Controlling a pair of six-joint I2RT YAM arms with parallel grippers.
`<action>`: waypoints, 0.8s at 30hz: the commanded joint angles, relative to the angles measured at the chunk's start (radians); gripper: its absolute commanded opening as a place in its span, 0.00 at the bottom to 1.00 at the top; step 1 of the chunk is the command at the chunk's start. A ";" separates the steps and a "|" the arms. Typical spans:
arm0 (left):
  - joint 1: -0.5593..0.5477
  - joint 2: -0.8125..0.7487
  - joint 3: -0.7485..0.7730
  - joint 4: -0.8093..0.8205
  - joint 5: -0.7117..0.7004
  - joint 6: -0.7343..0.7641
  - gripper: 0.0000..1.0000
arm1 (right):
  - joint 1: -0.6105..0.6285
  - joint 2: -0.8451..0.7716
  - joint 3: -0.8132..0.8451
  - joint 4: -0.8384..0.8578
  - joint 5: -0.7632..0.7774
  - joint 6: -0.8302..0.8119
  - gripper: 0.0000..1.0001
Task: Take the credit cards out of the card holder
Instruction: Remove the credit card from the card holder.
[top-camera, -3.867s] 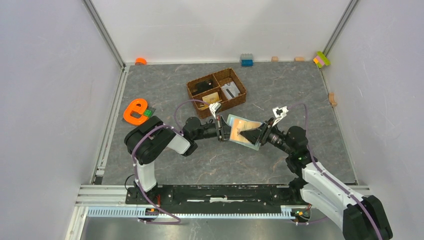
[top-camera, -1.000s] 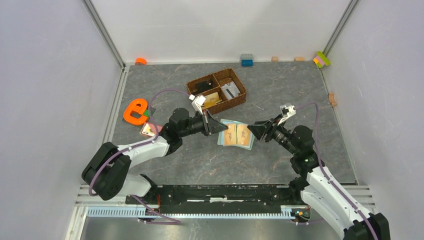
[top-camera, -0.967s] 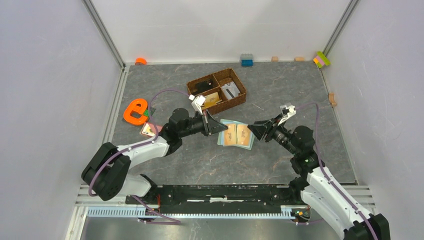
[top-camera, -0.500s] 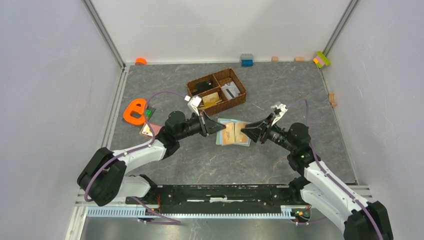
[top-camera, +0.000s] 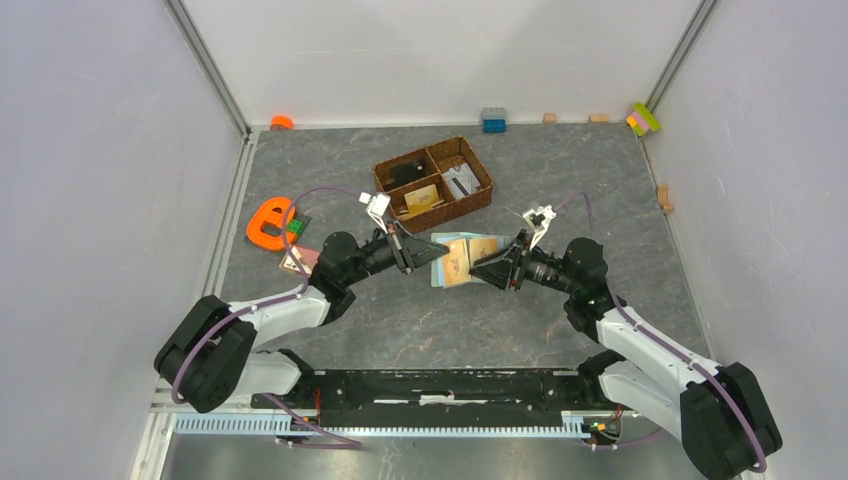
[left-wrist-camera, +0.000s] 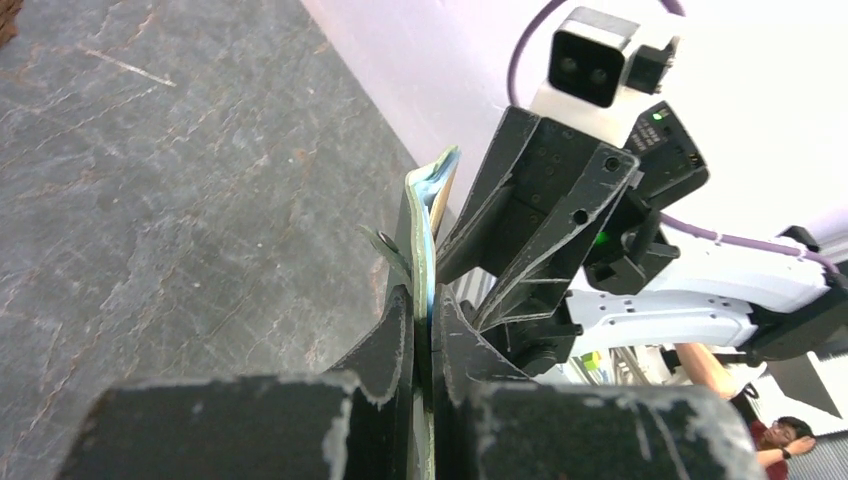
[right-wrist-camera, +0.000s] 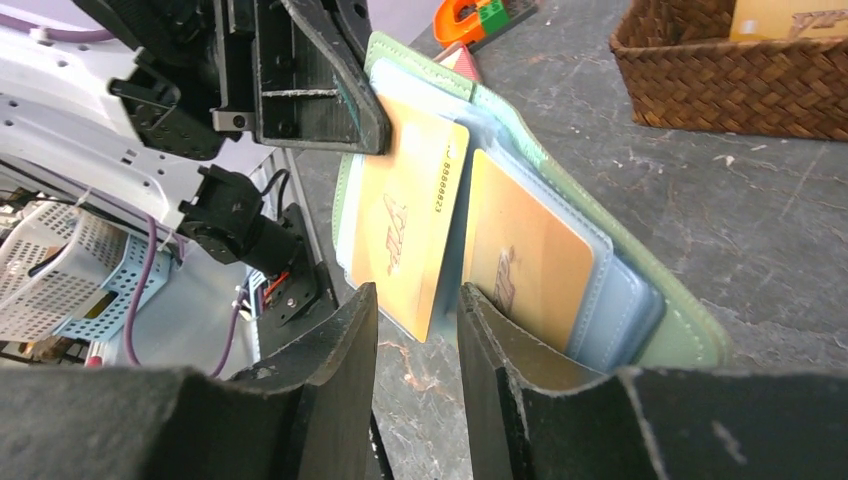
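The card holder (top-camera: 458, 260), sage-green outside and pale blue inside, hangs open between my two grippers, well above the table. My left gripper (top-camera: 428, 252) is shut on its left edge; in the left wrist view the jaws (left-wrist-camera: 425, 300) pinch the thin green-and-blue edge (left-wrist-camera: 424, 225). In the right wrist view two tan-orange credit cards show: one (right-wrist-camera: 405, 225) sticks partly out of its slot, the other (right-wrist-camera: 525, 265) sits deeper. My right gripper (right-wrist-camera: 415, 300) is open, with the lower corner of the protruding card between its fingers. It shows in the top view (top-camera: 478, 270) at the holder's right side.
A pinkish-brown card (top-camera: 298, 260) lies on the table beside the orange letter e (top-camera: 268, 222). The brown wicker basket (top-camera: 432, 183) stands just behind the grippers, also in the right wrist view (right-wrist-camera: 740, 90). Small blocks (top-camera: 493, 120) line the back wall.
My right gripper has closed partway at the card holder, its fingers now around a card corner. My left arm has drawn back left a little, still holding the holder.
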 joint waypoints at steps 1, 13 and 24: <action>0.013 0.023 -0.010 0.222 0.057 -0.094 0.02 | 0.011 0.004 0.028 0.076 -0.039 0.019 0.40; 0.015 0.047 -0.012 0.273 0.075 -0.115 0.02 | 0.042 0.027 0.012 0.208 -0.096 0.087 0.26; 0.015 0.041 0.001 0.233 0.088 -0.090 0.06 | 0.042 0.006 -0.031 0.375 -0.120 0.185 0.01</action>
